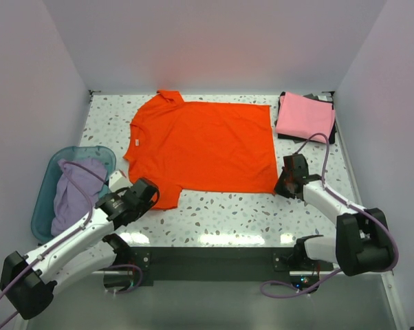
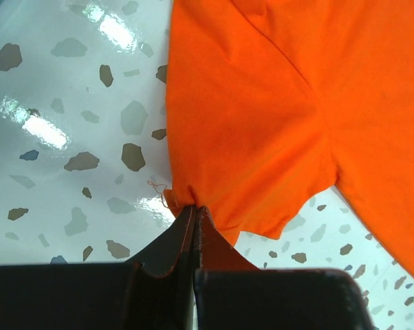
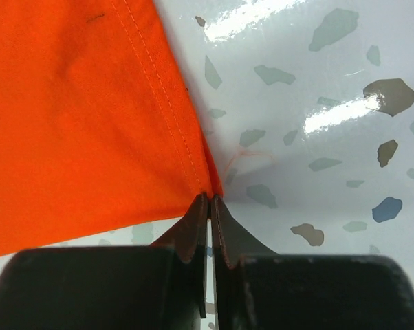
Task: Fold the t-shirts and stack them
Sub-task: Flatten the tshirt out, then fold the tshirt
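At the near edge of the speckled white counter (image 1: 227, 210), we've got both arms on the same garment. The left gripper (image 1: 150, 198) is pinched tight on the near sleeve of the bright orange-red cloth t-shirt (image 1: 207, 144). Its wrist view shows the jaws closed with a little bunch of sleeve hem squeezed between them. The right gripper (image 1: 282, 184) is clamped the same way on the near hem corner, and from its wrist camera the stitched edge runs straight into the closed tips.

Here's the bit that matters for what comes next. The orange-red t-shirt lies spread flat with its long axis running left to right, collar to the left and hem to the right, roughly parallel to the counter's near edge. Its whole body sits beyond both grippers, toward the far wall. So each arm owns one end of the near long side, with the left hold a touch closer to the bases than the right.

We reckon the fold means lifting that near side and carrying it away over the body. Both ends would need to travel together or the crease goes crooked.

Further left, a crumpled pale lavender t-shirt (image 1: 80, 189) sits in the translucent teal plastic basin (image 1: 45, 180). At the far right corner is a folded pink t-shirt (image 1: 304, 115), well apart from the action.
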{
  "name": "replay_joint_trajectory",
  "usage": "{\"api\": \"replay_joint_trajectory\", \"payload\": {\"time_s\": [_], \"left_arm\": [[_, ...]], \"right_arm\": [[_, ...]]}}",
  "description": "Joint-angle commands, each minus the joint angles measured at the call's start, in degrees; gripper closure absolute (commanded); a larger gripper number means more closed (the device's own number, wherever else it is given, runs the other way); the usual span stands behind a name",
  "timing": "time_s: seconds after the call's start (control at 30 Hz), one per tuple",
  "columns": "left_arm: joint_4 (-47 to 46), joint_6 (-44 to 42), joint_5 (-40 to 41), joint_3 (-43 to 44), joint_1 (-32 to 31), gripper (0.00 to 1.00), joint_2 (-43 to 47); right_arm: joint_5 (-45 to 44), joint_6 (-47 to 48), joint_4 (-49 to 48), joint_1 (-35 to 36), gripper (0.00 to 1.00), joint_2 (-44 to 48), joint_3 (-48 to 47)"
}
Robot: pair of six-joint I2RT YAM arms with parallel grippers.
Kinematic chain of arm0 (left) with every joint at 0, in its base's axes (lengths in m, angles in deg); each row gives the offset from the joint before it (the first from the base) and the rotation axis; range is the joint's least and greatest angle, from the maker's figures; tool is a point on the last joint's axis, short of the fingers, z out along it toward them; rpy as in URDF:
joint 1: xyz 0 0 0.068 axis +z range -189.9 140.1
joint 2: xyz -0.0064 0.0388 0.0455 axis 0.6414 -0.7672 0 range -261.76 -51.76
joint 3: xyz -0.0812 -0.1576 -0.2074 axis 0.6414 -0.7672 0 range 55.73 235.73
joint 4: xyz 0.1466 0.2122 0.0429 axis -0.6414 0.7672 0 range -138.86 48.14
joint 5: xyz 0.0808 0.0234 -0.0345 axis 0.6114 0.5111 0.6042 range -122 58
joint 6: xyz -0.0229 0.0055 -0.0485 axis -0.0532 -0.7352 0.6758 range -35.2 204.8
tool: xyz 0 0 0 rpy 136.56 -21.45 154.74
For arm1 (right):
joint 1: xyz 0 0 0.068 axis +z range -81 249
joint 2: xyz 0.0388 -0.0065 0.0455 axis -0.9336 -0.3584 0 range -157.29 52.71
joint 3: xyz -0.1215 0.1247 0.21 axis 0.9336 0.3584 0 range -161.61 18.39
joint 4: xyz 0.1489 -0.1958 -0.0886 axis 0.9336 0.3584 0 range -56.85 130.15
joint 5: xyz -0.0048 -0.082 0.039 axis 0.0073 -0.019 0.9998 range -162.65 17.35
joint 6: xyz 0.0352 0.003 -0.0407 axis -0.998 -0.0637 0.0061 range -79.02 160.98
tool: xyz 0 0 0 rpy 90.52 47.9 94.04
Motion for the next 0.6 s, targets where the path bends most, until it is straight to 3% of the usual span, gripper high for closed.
{"api": "replay_joint_trajectory", "payload": {"time_s": [0.0,0.33,0.43,0.57], "left_arm": [[3.7,-1.4,0.7,3.3,0.2,1.0,2.2],[8.1,-1.7,-1.3,2.9,-0.7,1.0,4.9],[6.3,-3.6,1.4,4.1,-0.7,1.0,4.0],[-1.0,-12.4,6.4,10.3,0.2,1.0,-1.7]], "right_arm": [[-1.8,0.3,2.5,-0.5,1.0,3.9,-1.3],[-2.5,1.6,9.4,-1.0,1.0,14.1,-2.2],[-2.5,2.2,8.2,-1.1,1.0,11.4,-3.0],[-1.8,3.6,6.5,-1.2,1.0,5.2,-6.8]]}}
